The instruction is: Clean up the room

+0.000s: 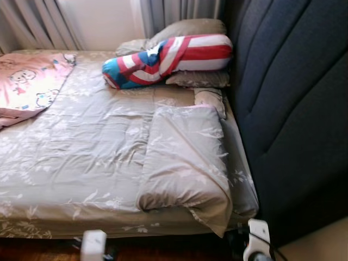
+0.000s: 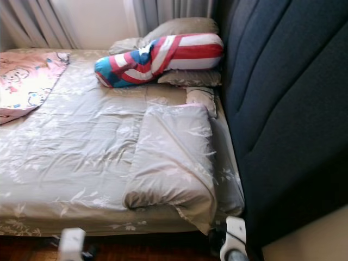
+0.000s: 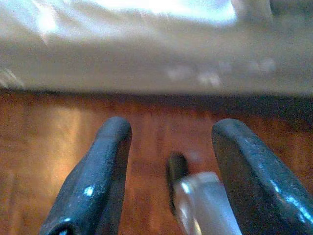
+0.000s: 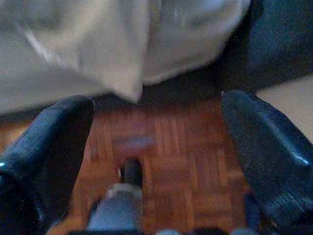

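A bed [image 1: 81, 157] with a taupe floral cover stands before me. A folded taupe duvet [image 1: 185, 157] lies on its right side, one corner hanging over the front edge. At the head lie a red, white and blue striped bolster [image 1: 168, 57] and taupe pillows [image 1: 198, 79]. A pink cartoon blanket [image 1: 30, 81] lies at the far left. My left gripper [image 3: 166, 161] hangs open over the wooden floor by the bed's edge. My right gripper [image 4: 156, 147] is open too, high over the parquet in front of the duvet's hanging corner [image 4: 129, 73].
A tall dark blue padded headboard [image 1: 293, 109] rises along the bed's right side. Grey curtains [image 1: 174, 11] and a pale wall stand behind the pillows. Brown parquet floor [image 4: 186, 161] runs under the bed's front edge. My wrists [image 1: 93, 244] show at the bottom.
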Tool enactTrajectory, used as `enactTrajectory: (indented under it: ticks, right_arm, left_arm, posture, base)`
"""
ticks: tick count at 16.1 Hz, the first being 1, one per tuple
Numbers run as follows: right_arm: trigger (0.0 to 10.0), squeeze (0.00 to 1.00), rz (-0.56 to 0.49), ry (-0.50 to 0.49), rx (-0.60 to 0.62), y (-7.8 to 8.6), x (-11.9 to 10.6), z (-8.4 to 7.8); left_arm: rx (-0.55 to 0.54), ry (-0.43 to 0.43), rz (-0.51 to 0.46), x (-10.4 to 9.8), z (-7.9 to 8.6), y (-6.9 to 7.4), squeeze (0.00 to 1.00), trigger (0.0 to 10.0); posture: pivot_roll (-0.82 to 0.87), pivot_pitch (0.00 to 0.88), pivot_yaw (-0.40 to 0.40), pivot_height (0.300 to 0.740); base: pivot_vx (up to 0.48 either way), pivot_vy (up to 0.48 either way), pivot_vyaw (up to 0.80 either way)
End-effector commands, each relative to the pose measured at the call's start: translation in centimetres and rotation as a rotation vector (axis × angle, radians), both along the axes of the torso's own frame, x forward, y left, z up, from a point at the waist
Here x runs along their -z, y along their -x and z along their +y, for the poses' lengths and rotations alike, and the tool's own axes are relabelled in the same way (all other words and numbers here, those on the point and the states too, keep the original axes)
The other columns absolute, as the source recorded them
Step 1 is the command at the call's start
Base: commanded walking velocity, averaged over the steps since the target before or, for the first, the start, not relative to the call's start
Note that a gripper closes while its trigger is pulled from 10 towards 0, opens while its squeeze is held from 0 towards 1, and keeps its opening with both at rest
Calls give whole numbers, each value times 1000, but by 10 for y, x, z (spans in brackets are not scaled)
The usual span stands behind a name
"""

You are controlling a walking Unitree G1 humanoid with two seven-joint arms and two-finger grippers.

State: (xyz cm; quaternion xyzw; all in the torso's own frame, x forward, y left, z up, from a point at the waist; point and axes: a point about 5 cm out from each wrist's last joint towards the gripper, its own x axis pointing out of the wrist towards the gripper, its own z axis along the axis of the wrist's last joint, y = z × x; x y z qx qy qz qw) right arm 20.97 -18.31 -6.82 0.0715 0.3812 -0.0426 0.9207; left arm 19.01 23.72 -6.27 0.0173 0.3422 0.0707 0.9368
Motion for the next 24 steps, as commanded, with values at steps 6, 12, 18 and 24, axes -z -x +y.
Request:
enactTrajectory:
  ticks: [6, 12, 18, 24]
  right_arm:
    - [10000, 0, -300, -35, -37, -47, -39, 9]
    - [10000, 0, -563, -29, -16, -63, -71, 13]
    - [10000, 0, -610, -27, -8, -58, -80, 9]
    - [10000, 0, -603, -39, -12, -62, -85, 12]
  left_arm:
    - [94, -30, -574, -91, -1, -83, 0, 10000]
    - [165, 1, -729, -120, -30, -68, 0, 10000]
    - [128, 1, -723, -131, -32, -72, 0, 10000]
    - [132, 19, -696, -131, -38, -68, 0, 10000]
  posture:
    - [18, 72, -55, 740]
    - [-1, 38, -57, 740]
    - [-5, 12, -79, 740]
    - [-3, 30, -88, 740]
  base:
    - [0, 0, 0]
    - [0, 0, 0]
    - [0, 0, 0]
    - [0, 160, 0]
